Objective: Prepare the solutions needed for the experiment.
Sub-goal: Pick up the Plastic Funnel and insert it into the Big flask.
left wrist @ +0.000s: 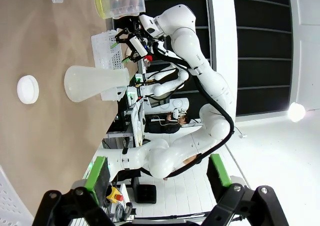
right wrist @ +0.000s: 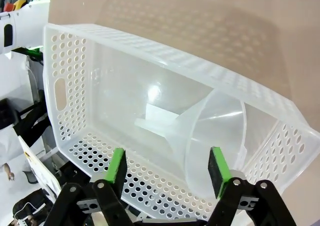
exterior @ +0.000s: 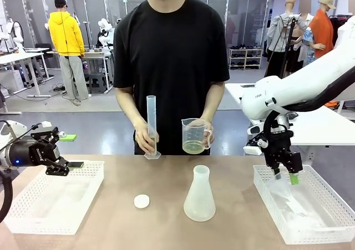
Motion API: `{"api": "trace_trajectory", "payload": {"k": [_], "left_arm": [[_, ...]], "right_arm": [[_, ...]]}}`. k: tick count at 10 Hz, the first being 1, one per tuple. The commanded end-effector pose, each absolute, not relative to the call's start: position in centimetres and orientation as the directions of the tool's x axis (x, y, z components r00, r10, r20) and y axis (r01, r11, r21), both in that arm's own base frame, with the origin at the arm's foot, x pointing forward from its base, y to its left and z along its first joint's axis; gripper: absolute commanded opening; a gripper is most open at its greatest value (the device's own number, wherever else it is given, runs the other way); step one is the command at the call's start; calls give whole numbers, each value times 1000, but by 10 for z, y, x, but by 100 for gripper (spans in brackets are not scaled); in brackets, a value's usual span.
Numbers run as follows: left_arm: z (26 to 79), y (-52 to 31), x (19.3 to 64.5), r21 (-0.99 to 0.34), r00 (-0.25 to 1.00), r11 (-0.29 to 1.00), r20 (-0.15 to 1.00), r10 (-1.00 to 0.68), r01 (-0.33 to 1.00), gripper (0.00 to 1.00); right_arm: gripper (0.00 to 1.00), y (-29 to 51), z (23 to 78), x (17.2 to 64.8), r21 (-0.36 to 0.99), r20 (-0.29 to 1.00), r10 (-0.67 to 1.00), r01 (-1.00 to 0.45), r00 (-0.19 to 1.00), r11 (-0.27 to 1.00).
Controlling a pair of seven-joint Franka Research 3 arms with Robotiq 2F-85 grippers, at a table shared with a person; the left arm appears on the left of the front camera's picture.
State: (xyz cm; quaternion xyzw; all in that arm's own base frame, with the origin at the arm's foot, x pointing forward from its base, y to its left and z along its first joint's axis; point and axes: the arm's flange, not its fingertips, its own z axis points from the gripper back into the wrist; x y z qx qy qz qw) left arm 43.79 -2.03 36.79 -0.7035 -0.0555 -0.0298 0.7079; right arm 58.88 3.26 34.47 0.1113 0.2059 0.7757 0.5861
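The pale yellow-green translucent liquid lies shallow in the bottom of a clear plastic measuring jug, which one hand of the person holds above the far edge of the brown table. The person's other hand steadies a tall clear graduated cylinder standing beside it. Nearer stand a frosted conical flask and a small white round cap. The right gripper hangs over the right white perforated basket, jaws parted astride a clear plastic funnel, not clamped on it. The left gripper, jaws wide and empty, hovers over the left white perforated basket.
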Motion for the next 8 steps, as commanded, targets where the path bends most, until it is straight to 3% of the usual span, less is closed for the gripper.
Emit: {"api": "trace_trajectory", "payload": {"k": [1,7,8], "left_arm": [[369,-22,439,-992,991,8,122,55,122,100],[369,-22,439,-992,991,8,122,55,122,100],[369,-22,439,-992,991,8,122,55,122,100]], "right_arm": [[63,29,340,599,449,-66,944,-854,-323,-261],[5,26,333,600,459,-29,932,-834,-361,-308],[0,28,332,600,456,-26,933,-835,-359,-308]]}}
